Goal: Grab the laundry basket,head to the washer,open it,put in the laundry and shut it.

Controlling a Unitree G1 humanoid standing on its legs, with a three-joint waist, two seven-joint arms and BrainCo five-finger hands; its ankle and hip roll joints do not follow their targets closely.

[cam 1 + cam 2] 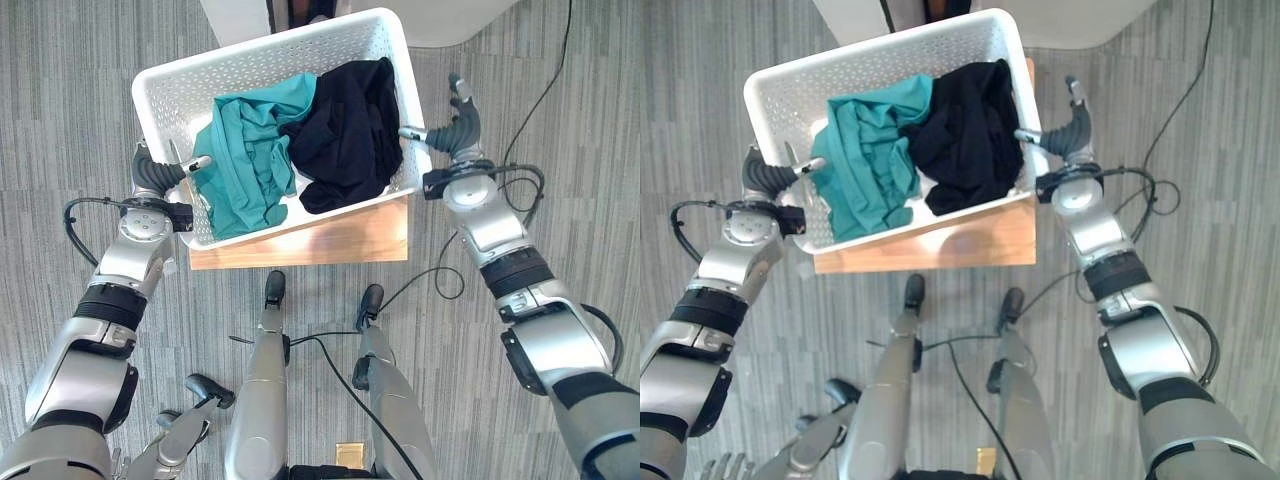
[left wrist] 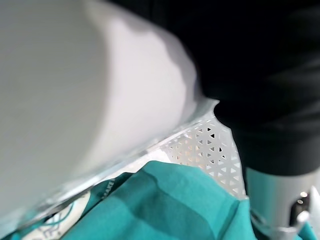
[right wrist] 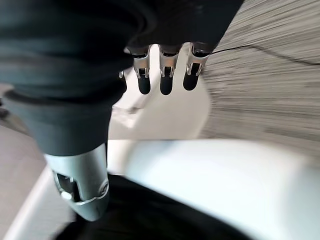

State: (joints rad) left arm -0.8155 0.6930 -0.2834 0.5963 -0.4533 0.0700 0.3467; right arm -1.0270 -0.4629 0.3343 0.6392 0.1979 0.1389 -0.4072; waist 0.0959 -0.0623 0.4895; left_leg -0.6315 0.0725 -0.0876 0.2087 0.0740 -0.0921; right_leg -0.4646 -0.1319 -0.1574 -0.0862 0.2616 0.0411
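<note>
The left hand [image 1: 155, 178] sits at the left short side of the white perforated plastic laundry basket [image 1: 180, 80], its thumb [image 1: 196, 163] hooked over the rim into the basket and its fingers down the outer wall, so it straddles the rim, still open. In the left wrist view the thumb [image 2: 277, 200] lies just inside the perforated wall, right beside the teal cloth. The right hand [image 1: 456, 125] is at the opposite short side: its thumb [image 1: 413, 133] reaches over the rim above the black cloth, while its fingers [image 3: 161, 75] are spread outside the wall, not yet clamping that rim.

The basket rests tilted on a low light wooden stand [image 1: 340, 238], whose top shows along the basket's near edge. Inside lie a crumpled teal garment [image 1: 245, 160] on the robot's left and a bunched black garment [image 1: 345, 135] on its right, the two touching in the middle. Around the stand is grey striped carpet floor [image 1: 60, 60], and a white appliance body [image 1: 440, 20] stands just beyond the basket's far edge
</note>
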